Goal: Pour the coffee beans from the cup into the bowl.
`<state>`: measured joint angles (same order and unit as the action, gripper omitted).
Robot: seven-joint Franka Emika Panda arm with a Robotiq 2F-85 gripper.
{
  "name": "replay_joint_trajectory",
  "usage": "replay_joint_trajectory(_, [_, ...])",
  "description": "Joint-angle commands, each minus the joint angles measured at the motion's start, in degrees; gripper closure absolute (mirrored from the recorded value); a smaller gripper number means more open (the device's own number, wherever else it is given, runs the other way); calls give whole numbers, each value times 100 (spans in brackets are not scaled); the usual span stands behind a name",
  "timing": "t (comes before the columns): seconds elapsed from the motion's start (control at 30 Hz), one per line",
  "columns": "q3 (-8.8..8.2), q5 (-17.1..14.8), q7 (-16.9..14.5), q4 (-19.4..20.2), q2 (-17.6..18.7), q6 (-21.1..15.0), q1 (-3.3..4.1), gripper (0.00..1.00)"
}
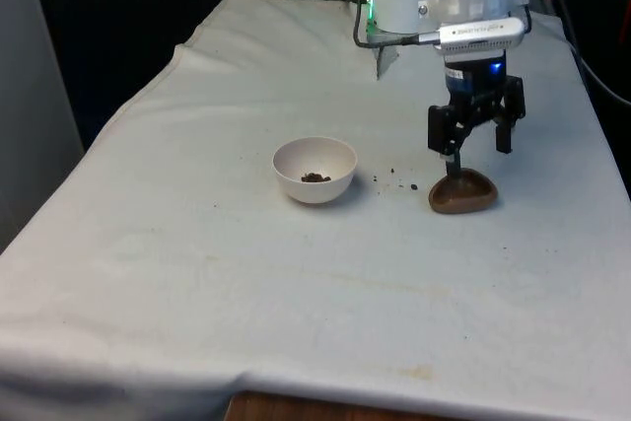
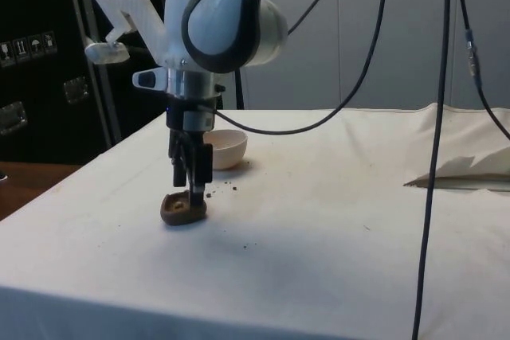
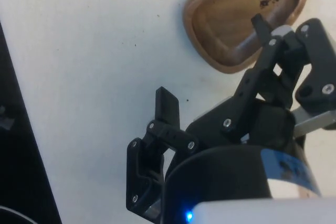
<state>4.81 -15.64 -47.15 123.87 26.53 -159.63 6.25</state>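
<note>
White-cloth table: gripper fingers spread wide, one tip inside shallow wooden cup. White bowl w/ few beans at cup's 9 o'clock; spilled beans between.

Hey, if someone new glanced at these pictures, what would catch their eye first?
Probably the black gripper, fingers spread, hanging right over a shallow brown wooden cup on the white cloth. Next, the white bowl towards the front view's left, with a few coffee beans inside, and some spilled beans between bowl and cup.
</note>
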Motion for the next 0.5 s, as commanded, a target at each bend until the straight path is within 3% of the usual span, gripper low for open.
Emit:
replay_joint_trajectory(0.0, [-34,23,6,23,-46,34,-6,0])
replay_joint_trajectory(0.47, [-178,57,-132,29,-229,178,-120,0])
